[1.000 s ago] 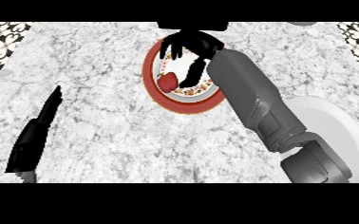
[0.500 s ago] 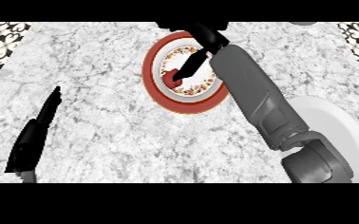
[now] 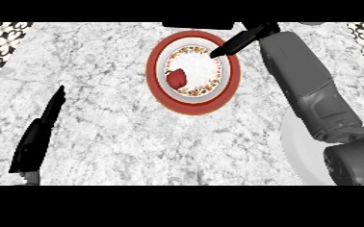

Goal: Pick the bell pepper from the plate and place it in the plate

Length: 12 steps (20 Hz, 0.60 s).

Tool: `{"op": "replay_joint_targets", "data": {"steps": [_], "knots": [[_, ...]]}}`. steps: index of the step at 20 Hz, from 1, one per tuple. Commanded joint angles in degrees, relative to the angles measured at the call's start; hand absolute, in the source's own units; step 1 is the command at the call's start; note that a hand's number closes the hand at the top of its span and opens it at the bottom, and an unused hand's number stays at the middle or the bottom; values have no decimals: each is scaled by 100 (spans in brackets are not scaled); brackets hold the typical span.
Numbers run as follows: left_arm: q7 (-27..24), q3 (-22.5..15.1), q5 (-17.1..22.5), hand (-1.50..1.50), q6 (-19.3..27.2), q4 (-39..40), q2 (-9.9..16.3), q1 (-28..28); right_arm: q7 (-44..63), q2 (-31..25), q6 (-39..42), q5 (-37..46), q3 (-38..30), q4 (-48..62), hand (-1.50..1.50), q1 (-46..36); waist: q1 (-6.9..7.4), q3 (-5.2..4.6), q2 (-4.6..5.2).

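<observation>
One red bell pepper (image 3: pixel 176 78) lies on the left side of the red-rimmed plate (image 3: pixel 158 84), apart from the right hand (image 3: pixel 238 42), which points straight-fingered and empty over the plate's far right rim. So the pepper sits leftward and nearer. Left hand (image 3: pixel 39 133) rests open, far left.
</observation>
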Motion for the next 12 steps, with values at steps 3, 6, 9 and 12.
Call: {"op": "replay_joint_targets", "data": {"steps": [3, 6, 9, 12], "knots": [[-101, -86, 31, 0, -120, -96, -25, 62, -601, -775, 834, -271, -316, 75, -150, 369, 151, 10, 74], [38, -17, 20, 0, -107, -63, 43, -184, -812, -931, 912, -276, -350, 45, -150, 361, 211, 14, 109], [113, -119, -4, 0, -105, -162, -38, -232, -939, -1324, 1142, -202, -312, 23, -150, 336, 272, 19, 135], [63, -165, -38, 0, -98, -142, -69, -234, -1105, -1508, 1326, -135, -263, 51, -150, 486, 309, 23, 165]]}}
